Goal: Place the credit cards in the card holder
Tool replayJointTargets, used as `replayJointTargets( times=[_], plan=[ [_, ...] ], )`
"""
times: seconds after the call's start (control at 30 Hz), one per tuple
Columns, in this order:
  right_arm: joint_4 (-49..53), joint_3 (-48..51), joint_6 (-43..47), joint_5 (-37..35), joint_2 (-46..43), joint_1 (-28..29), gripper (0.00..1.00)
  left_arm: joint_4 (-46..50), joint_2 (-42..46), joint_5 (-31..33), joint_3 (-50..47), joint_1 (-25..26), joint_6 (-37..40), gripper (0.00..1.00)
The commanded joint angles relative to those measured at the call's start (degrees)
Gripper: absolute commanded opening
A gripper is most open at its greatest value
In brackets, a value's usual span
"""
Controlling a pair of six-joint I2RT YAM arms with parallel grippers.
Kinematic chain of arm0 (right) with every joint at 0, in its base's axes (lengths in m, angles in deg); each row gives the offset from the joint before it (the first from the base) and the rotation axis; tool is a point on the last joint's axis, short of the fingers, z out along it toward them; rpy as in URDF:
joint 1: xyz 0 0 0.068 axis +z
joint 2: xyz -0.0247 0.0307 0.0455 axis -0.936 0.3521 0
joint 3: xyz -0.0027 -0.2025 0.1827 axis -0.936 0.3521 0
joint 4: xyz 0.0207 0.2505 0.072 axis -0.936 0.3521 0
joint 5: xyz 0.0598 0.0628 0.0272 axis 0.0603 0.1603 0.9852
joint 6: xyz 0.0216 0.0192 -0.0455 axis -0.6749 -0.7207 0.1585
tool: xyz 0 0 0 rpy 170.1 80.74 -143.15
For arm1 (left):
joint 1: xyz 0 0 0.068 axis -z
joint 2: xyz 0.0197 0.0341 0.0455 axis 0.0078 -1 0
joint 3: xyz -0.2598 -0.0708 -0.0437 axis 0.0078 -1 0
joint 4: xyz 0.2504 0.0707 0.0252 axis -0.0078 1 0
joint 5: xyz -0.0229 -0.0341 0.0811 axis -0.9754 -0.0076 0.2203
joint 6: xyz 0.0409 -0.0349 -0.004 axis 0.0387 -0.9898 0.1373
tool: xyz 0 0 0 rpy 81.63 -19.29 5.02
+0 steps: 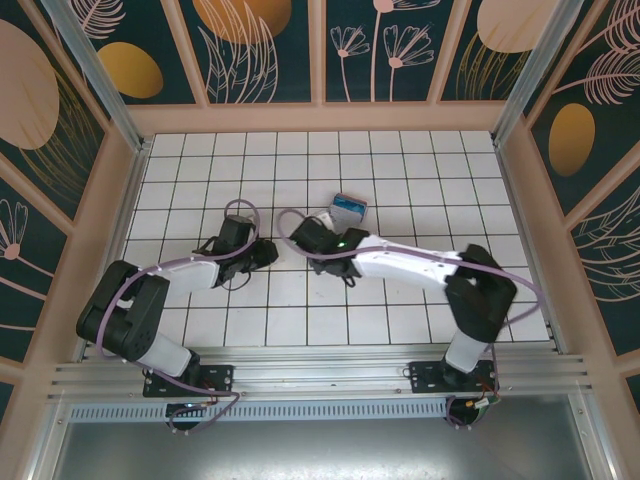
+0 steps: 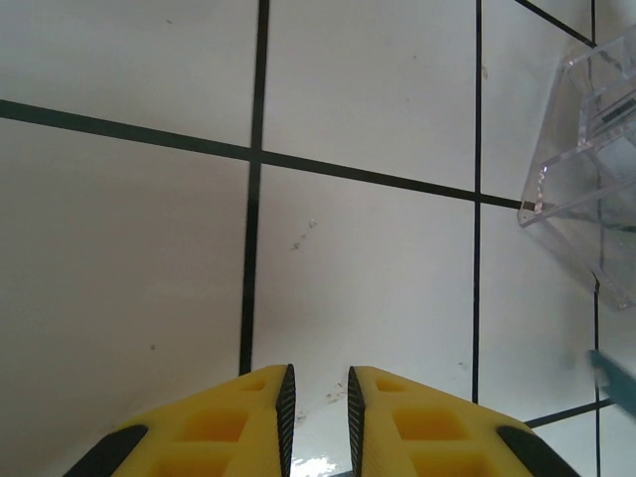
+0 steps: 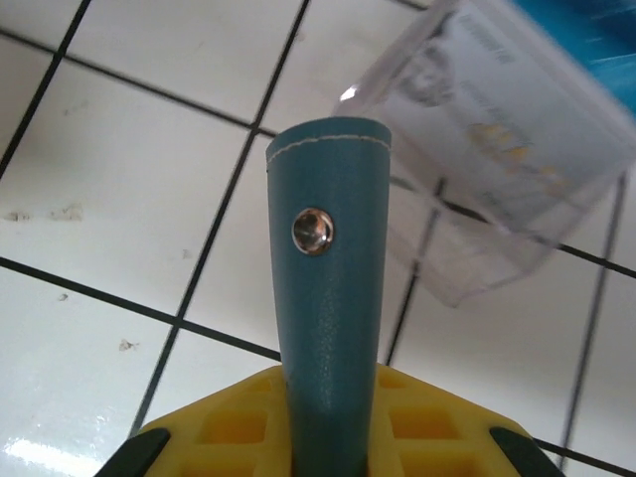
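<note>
The card holder (image 3: pixel 328 328) is pinched between the right jaws, the clear tray (image 3: pixel 467 268) holding credit cards (image 3: pixel 492 124) just beyond them; the left jaws stand barely parted, empty.

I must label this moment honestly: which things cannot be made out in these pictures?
Right wrist view: the card holder has its lower part hidden between the fingers of the right gripper.
Same view: the credit cards in the clear tray are blurred; their number is unclear.
Left wrist view: the right edge cuts off the tray.
</note>
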Motion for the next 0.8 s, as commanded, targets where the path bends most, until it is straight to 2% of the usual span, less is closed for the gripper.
replayJointTargets(
  times=[0.0, 0.1, 0.2, 0.3, 0.53, 0.77],
  plan=[
    [1.9, -4.9, -0.9, -3.1, 8.4, 3.1, 0.18, -2.1, 2.5, -0.6, -1.9, -1.4, 0.1, 0.25],
    [1.9, -8.2, -1.1, -3.8, 13.8, 4.7, 0.21, -1.8, 3.2, -0.7, -3.5, -3.8, 1.0, 0.25],
    [-1.5, -8.2, -1.3, 0.3, 13.8, 5.2, 0.41, -1.8, 4.4, -1.3, -5.3, -6.1, 1.6, 0.26],
    [-3.5, -7.7, -0.5, 3.6, 12.4, 5.0, 0.50, -1.7, 6.0, -1.1, -6.4, -6.6, 1.9, 0.27],
    [-9.6, -3.1, -0.8, 12.4, 2.3, 1.4, 0.53, -2.9, 8.3, -4.5, -5.8, -6.7, 3.7, 0.27],
    [-19.2, 9.4, -3.1, 27.9, -8.7, -13.2, 0.53, -8.1, 9.7, -12.4, -7.1, -6.7, 3.6, 0.27]
  ],
)
